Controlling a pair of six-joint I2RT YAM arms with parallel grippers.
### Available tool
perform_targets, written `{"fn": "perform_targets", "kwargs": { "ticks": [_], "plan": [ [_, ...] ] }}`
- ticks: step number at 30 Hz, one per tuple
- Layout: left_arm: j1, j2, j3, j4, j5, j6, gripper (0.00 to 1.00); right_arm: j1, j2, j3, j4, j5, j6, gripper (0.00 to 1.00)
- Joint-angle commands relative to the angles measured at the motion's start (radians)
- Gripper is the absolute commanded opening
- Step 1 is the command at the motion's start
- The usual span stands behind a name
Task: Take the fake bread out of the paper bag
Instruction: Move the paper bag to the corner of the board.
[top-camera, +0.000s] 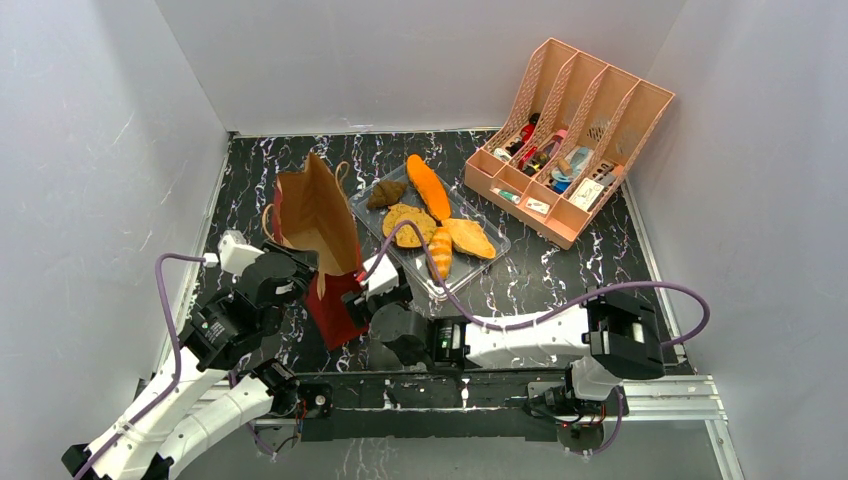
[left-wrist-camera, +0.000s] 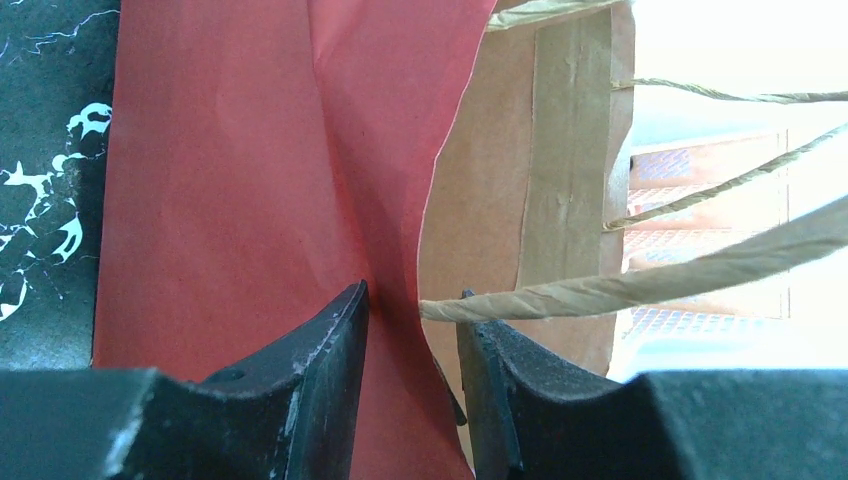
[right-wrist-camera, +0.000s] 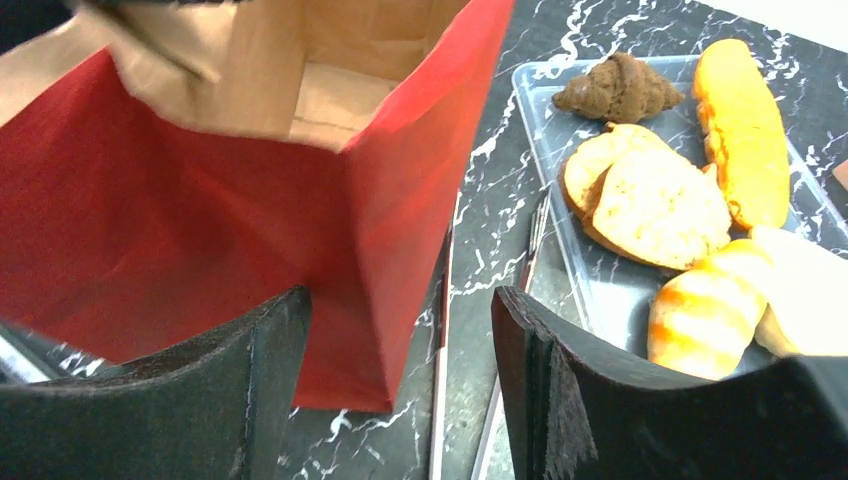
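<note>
My left claw (left-wrist-camera: 412, 296) pinches the thin, floppy matte red paper bag (top-camera: 318, 215). My right claw (right-wrist-camera: 398, 300) gapes empty. The light, rigid orange-brown toy bread pieces (top-camera: 430, 187) lie in the clear plastic tray (right-wrist-camera: 548, 135), and I judge each best gripped across its middle.

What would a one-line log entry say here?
left gripper: astride paper bag wall | right gripper: open, beside bag | fake bread: on clear tray | visible bag interior: no bread

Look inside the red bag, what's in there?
Only brown paper lining shows inside the paper bag; the deeper part is hidden behind its red wall. The fake bread lies on the clear tray.
</note>
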Motion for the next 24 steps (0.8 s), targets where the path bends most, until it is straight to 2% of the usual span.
{"fn": "perform_targets", "kwargs": {
  "ticks": [1, 4, 11, 13, 17, 24],
  "plan": [
    [-0.003, 0.003, -0.009, 0.029, 0.002, 0.035, 0.35, -0.065, 0.01, -0.005, 0.162, -0.144, -0.093, 0.61],
    [-0.003, 0.008, -0.009, 0.033, -0.004, 0.044, 0.36, -0.09, 0.023, -0.012, 0.191, -0.227, -0.119, 0.48],
    [-0.003, 0.001, -0.005, 0.026, -0.031, 0.034, 0.39, -0.123, 0.023, -0.037, 0.223, -0.318, -0.104, 0.03],
    [-0.003, -0.007, 0.008, 0.002, -0.055, 0.008, 0.44, -0.126, 0.023, -0.038, 0.23, -0.31, -0.105, 0.0],
    [-0.003, -0.037, 0.038, -0.036, -0.107, -0.024, 0.52, -0.134, 0.036, -0.023, 0.238, -0.283, -0.105, 0.0],
    [-0.003, -0.027, 0.177, -0.125, -0.218, 0.007, 0.57, -0.185, 0.104, 0.062, 0.215, -0.245, -0.06, 0.0]
  ]
}}
